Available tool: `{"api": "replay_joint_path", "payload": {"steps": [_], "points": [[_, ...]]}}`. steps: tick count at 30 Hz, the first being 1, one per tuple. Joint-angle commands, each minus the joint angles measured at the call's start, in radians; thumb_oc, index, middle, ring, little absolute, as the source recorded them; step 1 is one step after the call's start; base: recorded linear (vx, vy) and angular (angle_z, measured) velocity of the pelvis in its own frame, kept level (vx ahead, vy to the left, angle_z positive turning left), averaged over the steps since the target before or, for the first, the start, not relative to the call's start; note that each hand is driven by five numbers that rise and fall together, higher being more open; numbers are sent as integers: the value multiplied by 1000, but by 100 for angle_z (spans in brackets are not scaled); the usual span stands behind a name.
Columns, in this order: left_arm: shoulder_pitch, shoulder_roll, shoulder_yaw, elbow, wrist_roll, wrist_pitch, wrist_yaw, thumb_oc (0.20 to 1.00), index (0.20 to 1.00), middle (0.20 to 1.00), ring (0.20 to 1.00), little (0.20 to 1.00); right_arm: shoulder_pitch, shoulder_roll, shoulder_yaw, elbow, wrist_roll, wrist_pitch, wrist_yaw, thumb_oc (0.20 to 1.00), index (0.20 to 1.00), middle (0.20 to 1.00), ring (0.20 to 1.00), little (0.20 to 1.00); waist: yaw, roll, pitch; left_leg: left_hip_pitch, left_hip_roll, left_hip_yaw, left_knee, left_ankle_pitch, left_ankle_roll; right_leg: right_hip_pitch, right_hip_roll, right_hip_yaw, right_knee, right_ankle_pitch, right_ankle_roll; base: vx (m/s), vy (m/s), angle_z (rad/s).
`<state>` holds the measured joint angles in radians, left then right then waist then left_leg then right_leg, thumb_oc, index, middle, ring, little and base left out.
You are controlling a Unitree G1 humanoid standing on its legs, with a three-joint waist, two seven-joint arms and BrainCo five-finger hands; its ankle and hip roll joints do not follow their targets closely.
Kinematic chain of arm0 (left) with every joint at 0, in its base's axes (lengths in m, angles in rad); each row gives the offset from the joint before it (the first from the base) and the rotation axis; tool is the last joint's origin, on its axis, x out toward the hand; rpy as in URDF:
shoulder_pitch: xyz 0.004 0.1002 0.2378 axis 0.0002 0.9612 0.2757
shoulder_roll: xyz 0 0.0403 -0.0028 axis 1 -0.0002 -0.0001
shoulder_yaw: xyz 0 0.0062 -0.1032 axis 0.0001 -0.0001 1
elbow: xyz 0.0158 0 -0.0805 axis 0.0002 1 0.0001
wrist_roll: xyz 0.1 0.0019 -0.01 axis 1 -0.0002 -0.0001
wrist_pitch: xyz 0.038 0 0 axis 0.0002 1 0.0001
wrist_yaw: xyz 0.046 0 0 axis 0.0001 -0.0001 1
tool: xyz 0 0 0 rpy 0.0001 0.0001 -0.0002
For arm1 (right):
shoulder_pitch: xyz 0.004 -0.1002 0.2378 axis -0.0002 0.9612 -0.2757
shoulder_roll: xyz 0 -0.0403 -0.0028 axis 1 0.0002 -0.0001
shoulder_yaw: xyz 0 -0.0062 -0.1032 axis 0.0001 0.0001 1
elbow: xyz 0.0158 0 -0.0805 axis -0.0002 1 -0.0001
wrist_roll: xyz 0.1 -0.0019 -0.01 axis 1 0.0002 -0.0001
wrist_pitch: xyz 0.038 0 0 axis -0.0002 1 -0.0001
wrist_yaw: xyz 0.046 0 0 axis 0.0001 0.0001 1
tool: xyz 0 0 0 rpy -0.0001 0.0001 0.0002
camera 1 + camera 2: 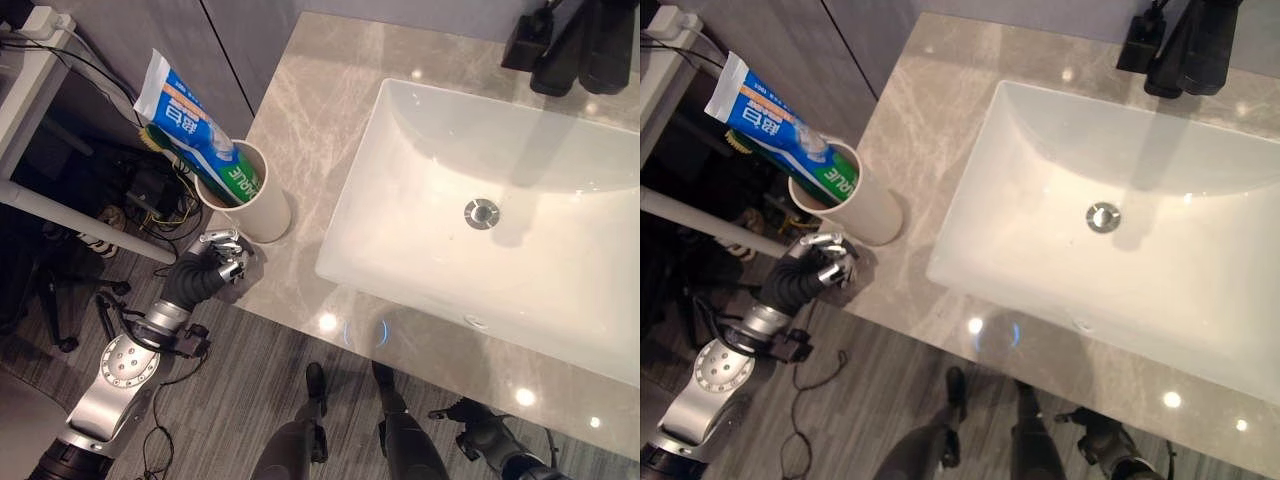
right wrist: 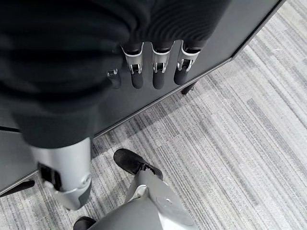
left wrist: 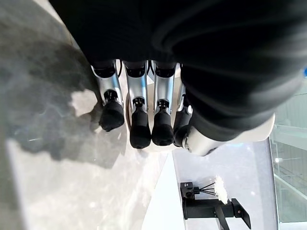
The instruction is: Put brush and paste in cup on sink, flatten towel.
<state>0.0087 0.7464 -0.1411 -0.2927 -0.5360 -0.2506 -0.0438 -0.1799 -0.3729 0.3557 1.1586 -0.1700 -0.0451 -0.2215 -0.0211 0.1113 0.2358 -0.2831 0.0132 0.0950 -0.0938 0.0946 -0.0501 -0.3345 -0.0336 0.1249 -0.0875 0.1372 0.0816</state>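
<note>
A white cup (image 1: 248, 200) stands on the marble counter (image 1: 300, 110) left of the sink, near the counter's front left corner. A blue, white and green toothpaste tube (image 1: 188, 118) leans out of it to the left. A green brush (image 1: 152, 137) sticks out from under the tube. My left hand (image 1: 226, 257) hovers at the counter's edge just in front of the cup's base, fingers (image 3: 139, 115) curled shut and holding nothing. My right hand (image 2: 158, 72) hangs low beside a dark cabinet front, above the floor, fingers straight and empty.
The white rectangular basin (image 1: 420, 130) with a metal drain (image 1: 481, 213) takes up the counter's right side. A black tap (image 1: 575, 45) stands behind it. Left of the counter are a white shelf (image 1: 25, 90) and tangled cables (image 1: 150, 195) on the grey floor.
</note>
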Motion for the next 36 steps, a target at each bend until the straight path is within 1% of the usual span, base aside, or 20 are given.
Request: {"api": "replay_joint_path", "payload": {"steps": [1,10,13,19,24,30,36], "points": [[-9,-20,-8,11,44,-32,32,200,200,200,200,200,-6,2,40,-15,37,-9,-31,1000,1000,1000,1000,1000,-26,-49,-35,23,67,11,7,7,-66,-43,-84,28,0,20,74,0,0,0],[-84,-6,27,45,73,-45,81,200,200,200,200,200,10,2,32,-18,45,-7,-35,1000,1000,1000,1000,1000,-39,-57,-32,16,75,22,7,9,-72,-58,-75,48,0,25,73,2,-5,-1],[-135,0,18,63,91,-49,103,200,200,200,200,200,13,-1,28,-18,52,-6,-40,1000,1000,1000,1000,1000,-48,-58,-32,18,79,25,7,8,-74,-61,-73,53,0,26,73,11,-7,-6],[-170,-6,-1,84,105,-49,115,200,200,200,200,200,11,-1,33,-33,63,-8,-40,1000,1000,1000,1000,1000,-54,-60,-34,17,81,34,7,7,-75,-69,-68,62,0,29,74,-1,-3,-7],[-149,-12,-14,82,90,-40,91,200,200,200,200,200,15,-5,27,-31,67,-9,-40,1000,1000,1000,1000,1000,-54,-61,-36,21,84,38,7,5,-76,-69,-65,67,0,30,74,-1,-1,-4],[-57,-4,-14,54,67,-22,39,200,200,200,200,200,23,-6,15,-9,60,-5,-35,1000,1000,1000,1000,1000,-48,-60,-49,43,84,37,7,-1,-73,-51,-68,64,0,25,72,-4,7,-2],[-17,2,-35,36,54,-9,3,200,200,200,200,200,28,-5,5,-9,65,-7,-34,1000,1000,1000,1000,1000,-44,-56,-57,49,77,33,7,-7,-69,-42,-74,54,0,22,74,-10,4,0]]}}
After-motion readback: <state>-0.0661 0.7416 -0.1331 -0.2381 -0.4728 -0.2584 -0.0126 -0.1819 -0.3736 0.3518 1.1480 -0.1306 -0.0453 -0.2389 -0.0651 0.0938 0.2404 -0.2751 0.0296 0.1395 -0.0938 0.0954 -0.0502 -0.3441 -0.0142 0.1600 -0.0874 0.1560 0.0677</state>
